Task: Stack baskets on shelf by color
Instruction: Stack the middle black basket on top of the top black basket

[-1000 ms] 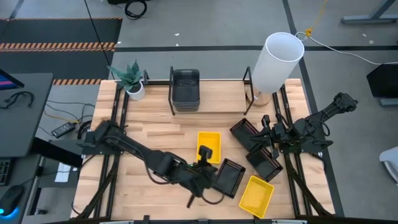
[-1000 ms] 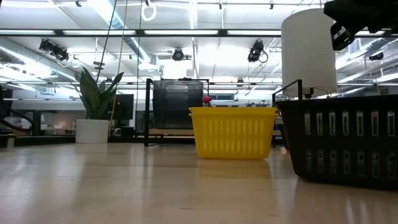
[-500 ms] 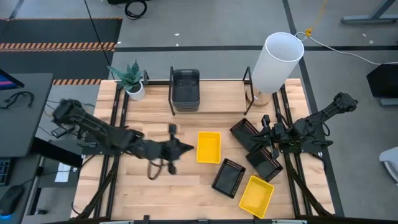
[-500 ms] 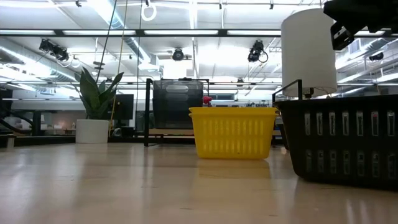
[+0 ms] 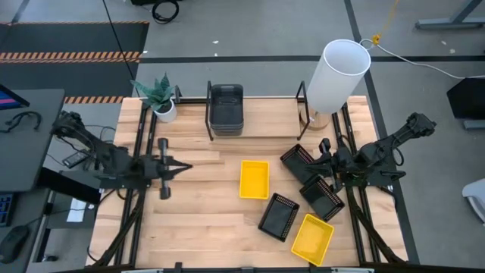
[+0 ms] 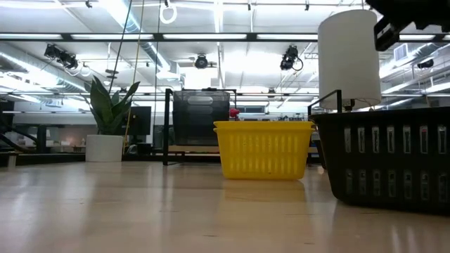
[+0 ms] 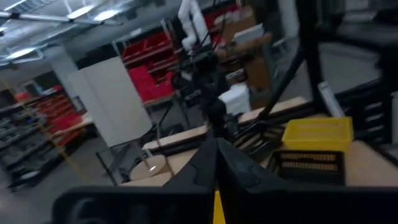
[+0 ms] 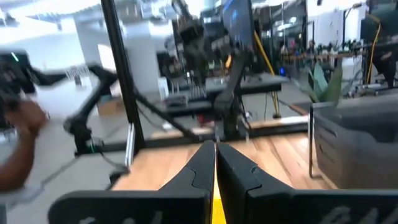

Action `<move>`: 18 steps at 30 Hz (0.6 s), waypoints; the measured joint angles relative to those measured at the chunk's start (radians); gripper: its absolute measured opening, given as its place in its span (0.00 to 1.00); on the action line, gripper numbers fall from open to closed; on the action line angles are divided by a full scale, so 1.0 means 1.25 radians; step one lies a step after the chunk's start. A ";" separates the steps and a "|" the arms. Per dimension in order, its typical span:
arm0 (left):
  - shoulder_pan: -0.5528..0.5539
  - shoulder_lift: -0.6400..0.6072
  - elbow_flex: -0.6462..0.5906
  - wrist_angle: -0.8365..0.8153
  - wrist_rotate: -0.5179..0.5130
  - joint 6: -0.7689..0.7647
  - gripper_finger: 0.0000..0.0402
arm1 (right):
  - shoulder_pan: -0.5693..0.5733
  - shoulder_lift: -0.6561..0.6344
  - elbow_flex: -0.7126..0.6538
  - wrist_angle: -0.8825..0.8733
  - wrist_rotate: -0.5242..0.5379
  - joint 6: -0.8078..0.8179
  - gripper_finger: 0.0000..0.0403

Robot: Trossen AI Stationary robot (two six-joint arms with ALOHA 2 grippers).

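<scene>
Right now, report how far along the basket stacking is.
Done: the dark grey baskets sit stacked on the shelf. In hand: nothing; the left hand hangs shut and empty over the table's left side, and the right hand is shut beside the black baskets. Left: two yellow baskets and three black ones, one lying apart, all on the table.

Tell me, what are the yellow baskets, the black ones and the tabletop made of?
The yellow baskets look like moulded plastic, bright and matt; the low view shows thin ribbed, slotted walls. The black baskets seem the same plastic, with solid bottoms and slotted sides. The table looks like light wood planks with a smooth, faintly glossy finish, though it could be laminate.
</scene>
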 joint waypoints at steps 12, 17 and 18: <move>0.009 -0.243 -0.207 0.097 0.001 -0.101 0.02 | 0.000 0.001 0.000 0.191 0.000 0.034 0.06; 0.035 -0.291 -0.246 0.102 0.006 -0.121 0.01 | -0.027 0.042 0.005 0.212 0.042 0.094 0.06; 0.040 -0.303 -0.252 0.102 0.007 -0.121 0.01 | -0.037 0.061 0.013 0.200 0.040 0.106 0.06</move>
